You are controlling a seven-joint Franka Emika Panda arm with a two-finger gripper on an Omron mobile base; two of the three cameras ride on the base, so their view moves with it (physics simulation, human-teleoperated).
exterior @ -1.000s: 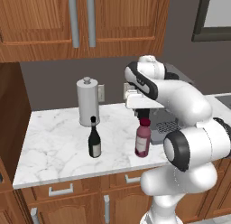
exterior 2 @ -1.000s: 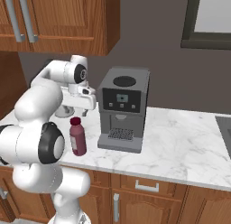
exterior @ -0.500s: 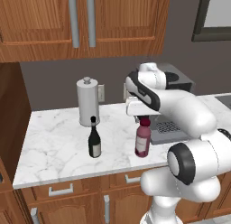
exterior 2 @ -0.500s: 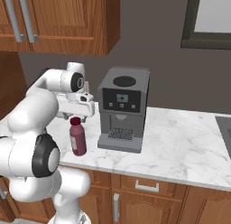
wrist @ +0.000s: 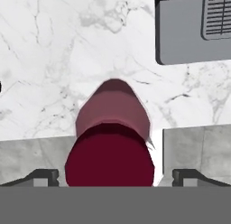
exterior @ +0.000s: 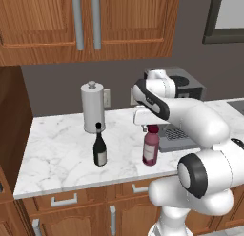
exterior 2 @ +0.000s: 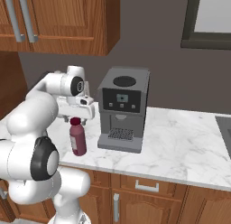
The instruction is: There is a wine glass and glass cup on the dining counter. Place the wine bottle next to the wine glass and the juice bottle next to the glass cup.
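The juice bottle (exterior: 150, 149) (exterior 2: 77, 138), plump with magenta liquid and a dark red cap, stands upright near the front edge of a marble worktop (exterior: 55, 152). My gripper (exterior: 151, 123) (exterior 2: 77, 114) hangs directly over it, open, with the fingers either side of the cap. In the hand view the cap (wrist: 109, 157) sits between the two fingertips (wrist: 43, 175), with a gap on each side. The wine bottle (exterior: 99, 151), small, black and slim-necked, stands upright to the left of the juice bottle, apart from it.
A grey coffee machine (exterior 2: 122, 108) (exterior: 187, 91) stands just right of the juice bottle, its drip tray (wrist: 194, 26) close by. A steel canister (exterior: 93, 107) stands behind the wine bottle. Wooden cabinets (exterior: 90, 21) hang overhead. Bare marble (exterior 2: 180, 142) stretches to the right.
The gripper has come down and slightly right, from above the juice bottle to around its cap. The jaws stayed open. Both bottles stayed put.
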